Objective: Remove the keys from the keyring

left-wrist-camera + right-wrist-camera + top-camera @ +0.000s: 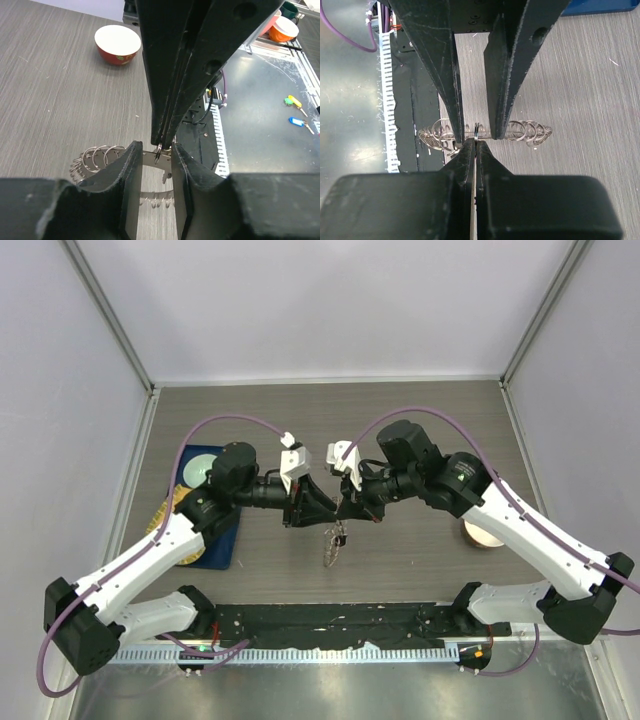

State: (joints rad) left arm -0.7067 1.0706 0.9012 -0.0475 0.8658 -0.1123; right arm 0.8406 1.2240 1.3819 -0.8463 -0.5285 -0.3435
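Grey wood-grain counter [400, 420], plain white walls round it, and both my arms meet over the middle.

My right pincer [475, 146] is clamped tight, fingers pressed together on one thin dark wire loop that sticks up from the grey-brown metal keyring with the coiled, toothed fringe [527, 131]. From the left wrist view that same pincer comes down as a narrow black wedge with the little loop nipped right at its tip.

My left pincer [154, 172] faces it head-on. Its jaws stand apart, one finger on each side of that pinched loop, with a pale strip of the ring running across the gap. Can't tell if the pads [131, 185] actually touch the metal.

The rest of the keyring fans out to both sides of the two tips, and from overhead it shows just below them, near the middle of the counter. Honestly can't pick out the small black-headed keys among the coils.

Further out: a red bowl with a white inside [117, 44] sits on my right, well apart from the ring. A dark blue flat tray [215, 540] lies over on my left, under that arm.
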